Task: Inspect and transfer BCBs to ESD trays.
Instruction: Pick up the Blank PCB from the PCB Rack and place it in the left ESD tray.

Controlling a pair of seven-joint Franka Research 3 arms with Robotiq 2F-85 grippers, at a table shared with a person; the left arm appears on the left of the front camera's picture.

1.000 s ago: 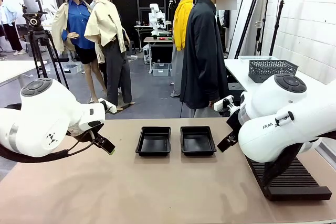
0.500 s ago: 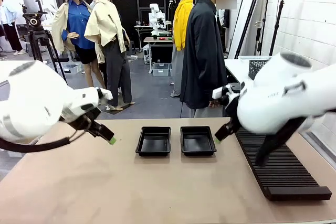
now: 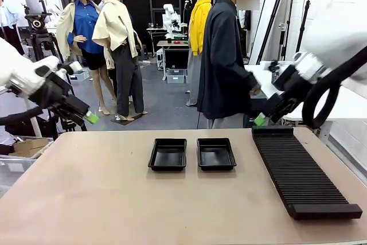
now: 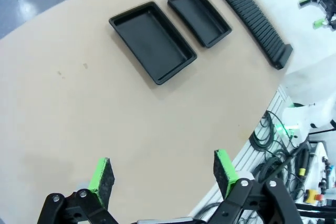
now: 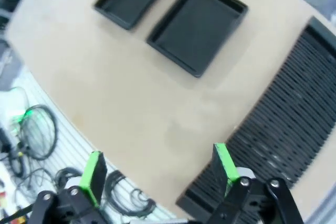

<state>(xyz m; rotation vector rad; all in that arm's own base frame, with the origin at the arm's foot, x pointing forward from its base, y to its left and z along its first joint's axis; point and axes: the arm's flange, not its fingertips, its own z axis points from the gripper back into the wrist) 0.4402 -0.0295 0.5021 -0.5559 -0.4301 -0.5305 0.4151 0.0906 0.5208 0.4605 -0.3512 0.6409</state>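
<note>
Front view, ESD trays (image 3: 168,154) sat side by side on tabletop (image 3: 114,199), left claw (image 4: 163,174) and right claw (image 5: 157,167) hung spread, empty.

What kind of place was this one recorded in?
Probably a robotics lab or recording studio: a camera on a tripod stands behind, cable bundles lie beside the table, and two ESD trays sit on it.
</note>
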